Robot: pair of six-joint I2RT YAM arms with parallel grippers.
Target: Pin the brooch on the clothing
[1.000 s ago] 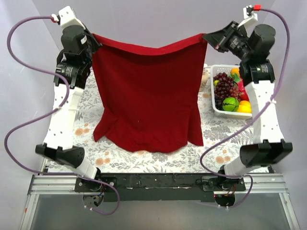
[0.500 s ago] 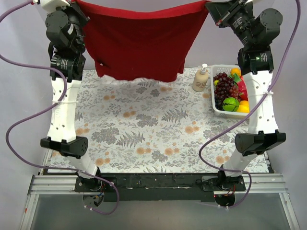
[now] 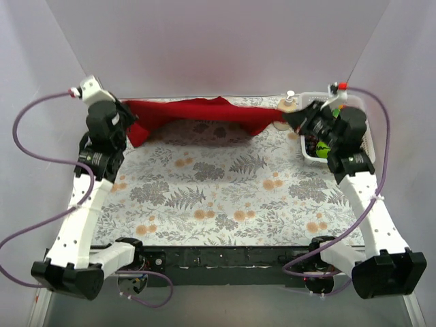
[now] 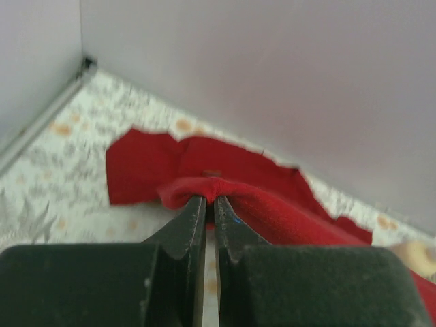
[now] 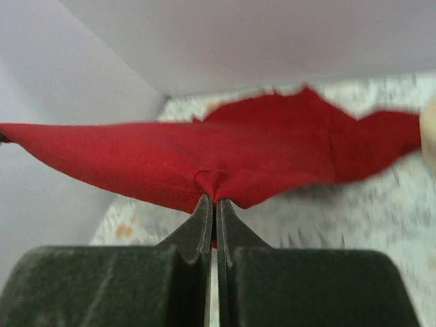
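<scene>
The left pincer (image 4: 210, 199) and the right pincer (image 5: 212, 197) are each clamped shut on a fold of the dark red T-shirt (image 3: 197, 111), which stretches between them, sagging onto the far edge of the floral counter (image 3: 225, 197).

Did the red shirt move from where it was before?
Yes. The shirt went down and back: it hung high over the table, now it stretches low along the far edge.
</scene>
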